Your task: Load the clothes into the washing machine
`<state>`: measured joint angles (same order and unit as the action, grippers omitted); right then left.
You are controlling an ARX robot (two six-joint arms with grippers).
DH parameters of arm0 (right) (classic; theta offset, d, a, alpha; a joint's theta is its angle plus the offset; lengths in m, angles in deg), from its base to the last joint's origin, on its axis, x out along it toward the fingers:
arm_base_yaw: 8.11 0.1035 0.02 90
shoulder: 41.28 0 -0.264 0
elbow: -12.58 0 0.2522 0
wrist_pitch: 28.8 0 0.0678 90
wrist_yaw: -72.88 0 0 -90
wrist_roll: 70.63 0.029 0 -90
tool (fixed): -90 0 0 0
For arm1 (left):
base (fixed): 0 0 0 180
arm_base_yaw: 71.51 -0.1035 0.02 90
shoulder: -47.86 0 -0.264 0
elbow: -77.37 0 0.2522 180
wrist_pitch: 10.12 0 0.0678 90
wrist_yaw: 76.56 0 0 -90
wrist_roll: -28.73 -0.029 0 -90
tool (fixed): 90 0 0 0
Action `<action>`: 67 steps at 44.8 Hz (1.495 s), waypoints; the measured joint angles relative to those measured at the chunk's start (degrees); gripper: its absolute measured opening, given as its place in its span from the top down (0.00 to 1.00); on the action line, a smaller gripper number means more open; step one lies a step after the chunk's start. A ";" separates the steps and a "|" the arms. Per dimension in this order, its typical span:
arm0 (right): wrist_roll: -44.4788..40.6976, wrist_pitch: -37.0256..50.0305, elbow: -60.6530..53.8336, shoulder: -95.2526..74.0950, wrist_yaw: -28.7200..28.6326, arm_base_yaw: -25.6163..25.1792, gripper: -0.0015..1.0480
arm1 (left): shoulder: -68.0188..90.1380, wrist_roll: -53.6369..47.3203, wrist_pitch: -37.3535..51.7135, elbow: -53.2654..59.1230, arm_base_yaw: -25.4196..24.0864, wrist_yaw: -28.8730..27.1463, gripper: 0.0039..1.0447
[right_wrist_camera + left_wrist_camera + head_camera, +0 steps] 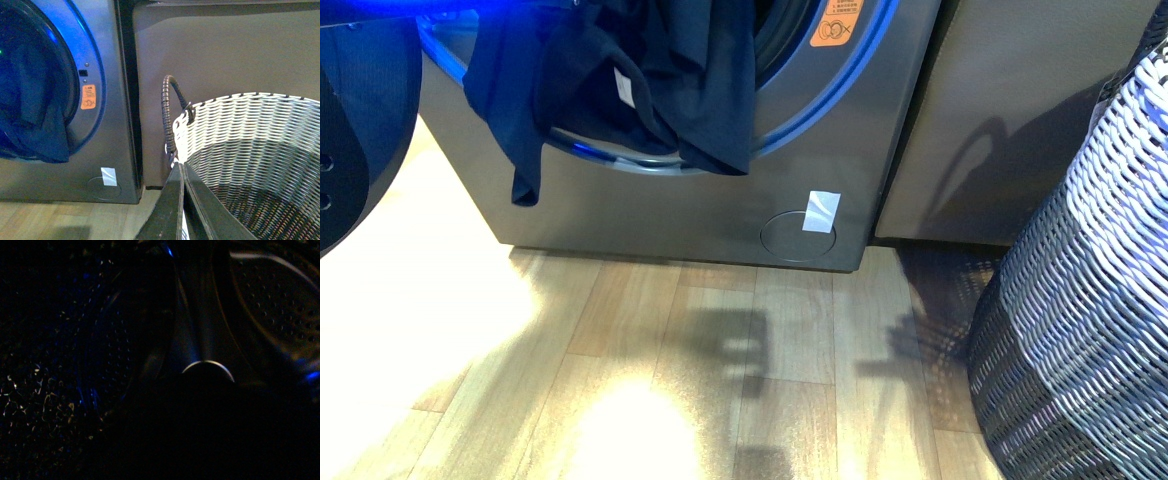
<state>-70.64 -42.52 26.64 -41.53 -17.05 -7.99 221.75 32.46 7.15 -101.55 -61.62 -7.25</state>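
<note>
**Front view.** The clothes point(650, 80) lie draped over the lower lip of the washing machine point(650, 215) porthole. Part is inside, while a sleeve and the hem hang down the front panel with the white tag showing. The door point(355, 130) stands open at left and the basket point(1080, 330) is at right, on the wooden floor point(650, 350). One arm shows at the top left edge, reaching to the porthole.

Judgement: the step in hand is getting the overhang into the drum. You should come in under the hanging hem, lift it above the lip, then sweep it inward and deep. A shallow push would likely let it slide back out.

**Left wrist view.** Dark, but the perforated inside of the drum shows faintly. You cannot tell whether the left end effector is wide or narrow.

**Right wrist view.** The right end effector point(181, 172) is narrow, its fingers pressed together with nothing visibly held. It hangs above the basket rim, just beside the handle point(170, 110), and well apart from the clothes. Open it wide before any reach.
</note>
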 joint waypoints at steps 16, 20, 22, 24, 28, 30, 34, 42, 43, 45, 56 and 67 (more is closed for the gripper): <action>-0.02 0.00 0.00 0.00 0.00 0.00 0.98 | 4.87 -3.82 -9.51 -0.20 0.63 5.09 0.72; 0.00 0.00 0.00 0.00 0.00 0.00 0.98 | 5.27 -4.07 -12.59 -0.20 0.37 5.79 0.56; 0.00 0.00 0.00 0.00 0.00 0.00 0.98 | 5.33 -4.15 -14.43 -0.20 0.20 6.43 0.48; 0.00 0.00 0.00 0.00 0.00 0.00 0.98 | 5.38 -4.17 -16.22 -0.26 -0.02 7.34 0.39; 0.00 0.00 0.00 0.00 0.00 0.00 0.98 | 5.40 -4.17 -19.23 -0.28 -0.26 8.55 0.26; 0.00 0.00 0.00 0.00 0.00 0.00 0.98 | 5.40 -4.17 -19.87 -0.28 -0.33 8.94 0.22; 0.00 0.00 0.00 0.00 0.00 0.00 0.98 | 5.40 -3.98 -22.01 -0.44 -0.42 10.29 0.05; 0.00 0.00 0.00 0.00 0.00 0.00 0.98 | 4.83 -3.13 -26.34 -0.48 -0.42 13.73 0.07; 0.00 0.00 0.00 0.00 0.00 0.00 0.98 | 3.87 -2.93 -25.42 1.44 -0.42 14.47 0.05; 0.00 0.00 0.00 0.00 0.00 0.00 0.98 | 0.02 -1.86 -21.77 8.41 -0.42 15.34 0.06; 0.00 0.00 0.00 0.00 0.00 0.00 0.98 | -21.40 2.38 -9.35 43.19 -0.63 17.64 0.06; -0.02 0.00 0.00 0.00 0.00 0.00 0.98 | -30.86 2.91 -4.92 60.08 -0.68 18.18 0.06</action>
<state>-70.66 -42.52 26.64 -41.53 -17.05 -7.99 190.88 35.37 2.23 -41.47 -62.30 10.94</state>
